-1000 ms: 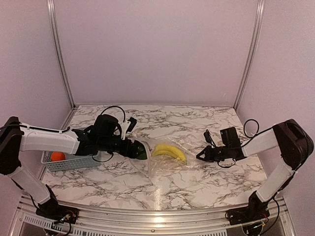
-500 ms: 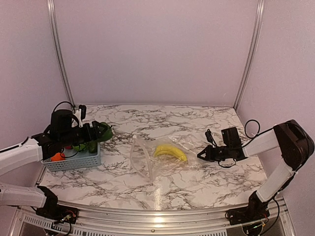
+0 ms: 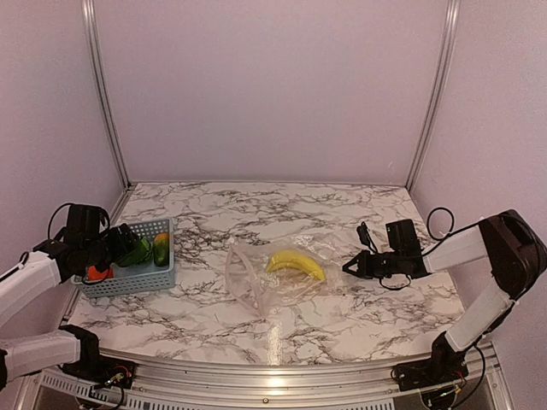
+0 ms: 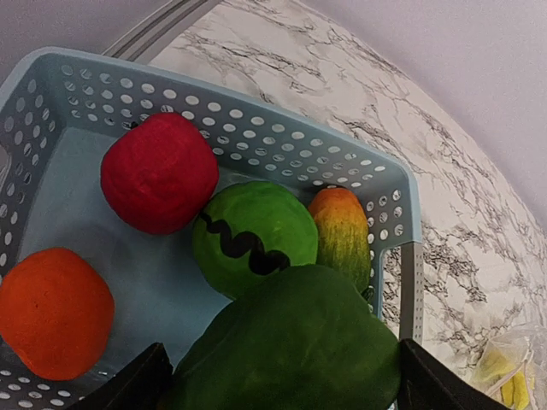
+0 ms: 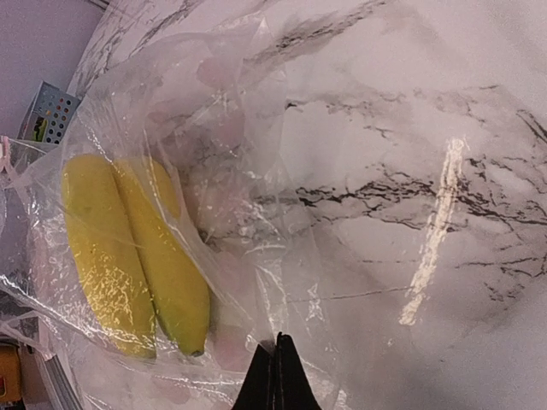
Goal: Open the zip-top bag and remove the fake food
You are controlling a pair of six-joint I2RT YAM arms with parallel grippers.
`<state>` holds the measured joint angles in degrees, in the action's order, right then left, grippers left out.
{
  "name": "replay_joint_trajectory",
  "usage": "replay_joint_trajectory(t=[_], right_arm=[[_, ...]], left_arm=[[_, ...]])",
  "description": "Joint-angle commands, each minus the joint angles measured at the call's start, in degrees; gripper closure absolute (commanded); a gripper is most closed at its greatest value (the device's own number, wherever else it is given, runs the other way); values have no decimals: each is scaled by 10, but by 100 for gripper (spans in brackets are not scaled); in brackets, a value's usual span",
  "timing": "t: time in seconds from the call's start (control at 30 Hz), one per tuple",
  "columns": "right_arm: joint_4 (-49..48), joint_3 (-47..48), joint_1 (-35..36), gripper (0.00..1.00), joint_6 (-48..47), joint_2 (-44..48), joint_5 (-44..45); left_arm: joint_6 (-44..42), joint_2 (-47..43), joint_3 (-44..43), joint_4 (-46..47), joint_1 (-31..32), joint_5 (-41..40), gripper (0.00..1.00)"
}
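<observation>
At the left end of the marble table (image 3: 342,213), close to the side wall, sits a light blue basket (image 3: 164,278). The left pincer (image 3: 125,248) hangs over it. Its jaws are spread wide but clamped on a big dark-green vegetable (image 4: 291,342), which fills the whole gap between the two fingers (image 4: 137,380).

Below that vegetable, four pieces lie on the basket floor:
- A red fruit (image 4: 158,171) lies against the perforated wall.
- An orange ball (image 4: 51,312) lies apart from the red fruit.
- A round green piece (image 4: 254,231) carries a black wavy line. It touches the red fruit on one side.
- An orange-and-green piece (image 4: 342,235) touches the round green piece on its other side.

The bag (image 3: 265,286) lies in the middle of the table, to the right of the basket and well apart from it. It is clear and crinkled, and its left end gapes in a curved rim. The banana (image 3: 295,263) rests inside it, toward the far side.

The right pincer (image 3: 349,267) lies low at the bag's right edge. Its jaws are together and pinch the clear film there. The banana is just left of this pincer, inside the plastic, near the tips but not touching them. The wrist view shows a stretch of empty film between the closed tips and the yellow fruit.
</observation>
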<state>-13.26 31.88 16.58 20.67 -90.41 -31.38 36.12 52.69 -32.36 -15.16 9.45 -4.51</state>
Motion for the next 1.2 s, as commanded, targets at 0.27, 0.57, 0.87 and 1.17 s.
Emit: replay_joint_trajectory(t=[0.27, 0.57, 0.87, 1.17], right_arm=[[-4, 5, -6, 100, -12, 6, -14], [-9, 0, -6, 100, -12, 8, -33], [-25, -29, -2, 100, -2, 16, -41], [-15, -30, 1, 100, -6, 19, -39]], left_arm=[[21, 5, 11, -86, -21, -111, 1], [-22, -21, -11, -11, 2, 9, 1], [-48, 70, -9, 163, 177, 136, 16], [-83, 228, -32, 304, 311, 193, 44]])
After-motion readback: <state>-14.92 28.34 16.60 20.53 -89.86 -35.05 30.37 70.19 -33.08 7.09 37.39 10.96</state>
